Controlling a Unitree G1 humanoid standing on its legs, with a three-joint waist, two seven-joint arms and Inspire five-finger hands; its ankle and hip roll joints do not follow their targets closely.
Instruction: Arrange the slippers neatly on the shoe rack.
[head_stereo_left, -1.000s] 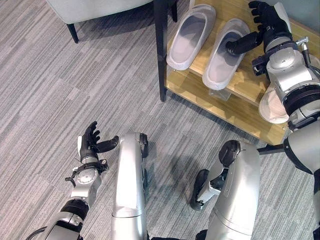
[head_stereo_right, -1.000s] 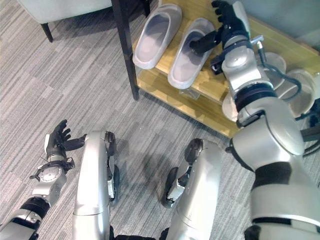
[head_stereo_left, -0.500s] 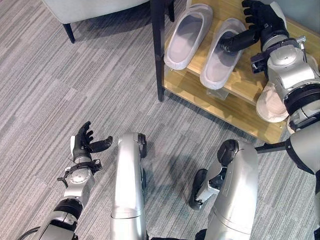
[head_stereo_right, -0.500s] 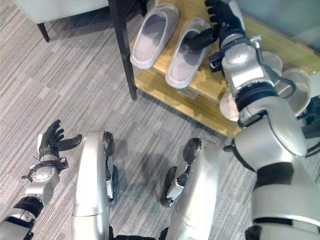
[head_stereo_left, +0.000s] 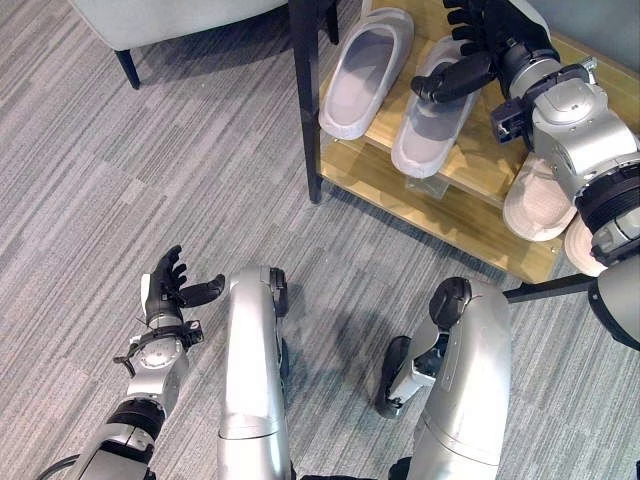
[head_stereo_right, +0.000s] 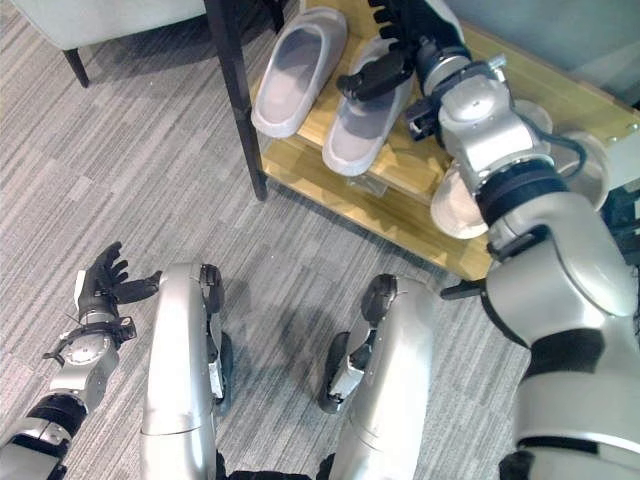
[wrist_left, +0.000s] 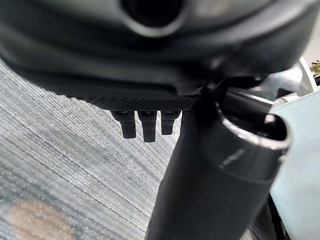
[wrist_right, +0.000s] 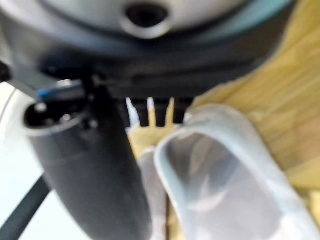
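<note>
Fingers of my right hand (head_stereo_left: 478, 45) are spread and straight above the shoe rack (head_stereo_left: 462, 225), thumb lying across the right grey slipper (head_stereo_left: 430, 110) — nothing gripped. Two grey slippers on the rack's upper shelf, side by side: left grey slipper (head_stereo_left: 362, 72) just beside the first. Two pale slippers (head_stereo_left: 535, 200) on the upper shelf, partly hidden by my arm. Left hand (head_stereo_left: 170, 292) — relaxed, empty, over the carpet (head_stereo_left: 120, 180), well away from the rack. No writing I can read.
</note>
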